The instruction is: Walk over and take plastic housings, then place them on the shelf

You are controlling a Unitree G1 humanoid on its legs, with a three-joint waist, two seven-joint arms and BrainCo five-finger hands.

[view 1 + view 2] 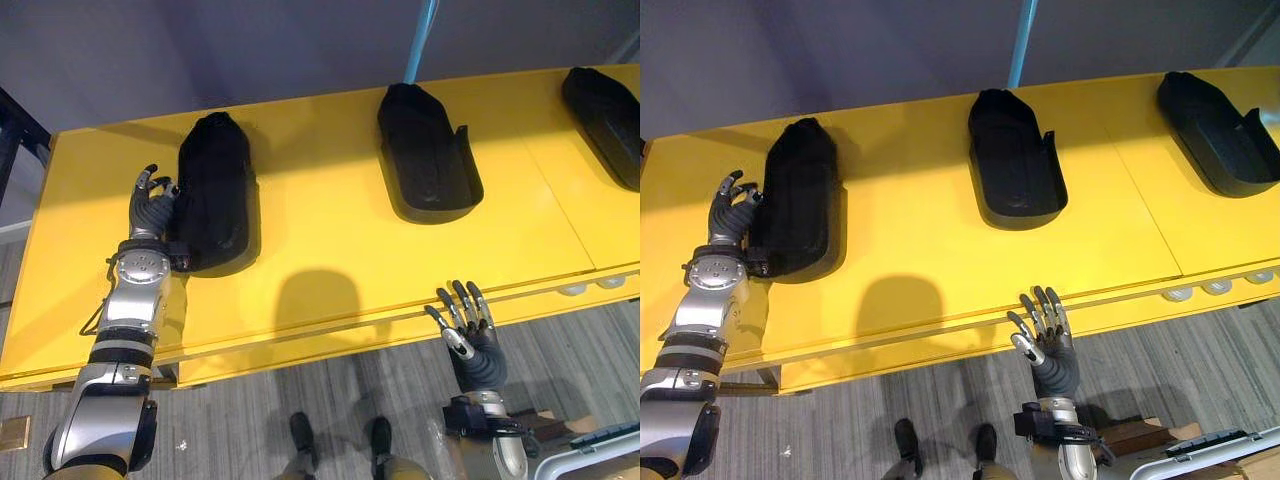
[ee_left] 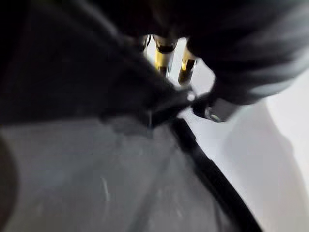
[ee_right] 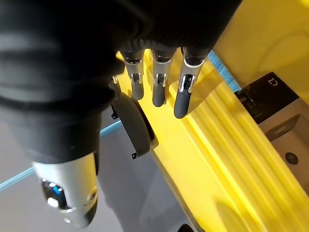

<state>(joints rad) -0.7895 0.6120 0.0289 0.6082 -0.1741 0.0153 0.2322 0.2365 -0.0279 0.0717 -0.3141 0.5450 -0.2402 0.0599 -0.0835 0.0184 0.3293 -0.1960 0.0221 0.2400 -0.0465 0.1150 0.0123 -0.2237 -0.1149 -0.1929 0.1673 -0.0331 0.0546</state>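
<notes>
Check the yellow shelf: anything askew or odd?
Nothing spilled or broken. One oddity: the left black plastic housing, beside the left hand, shows no open cavity, unlike the middle housing and right housing; it seems draped with a dark cover.

1. Bare yellow shelf [image 1: 320,220] between the left housing [image 1: 215,190] and the middle housing [image 1: 425,150] leaves a wide lane
2. From the right hand [image 1: 470,340], the middle housing stands at 12 o'clock, the right housing [image 1: 605,120] at 1 o'clock
3. The left hand [image 1: 150,208] crowds the left housing's 9 o'clock side
</notes>
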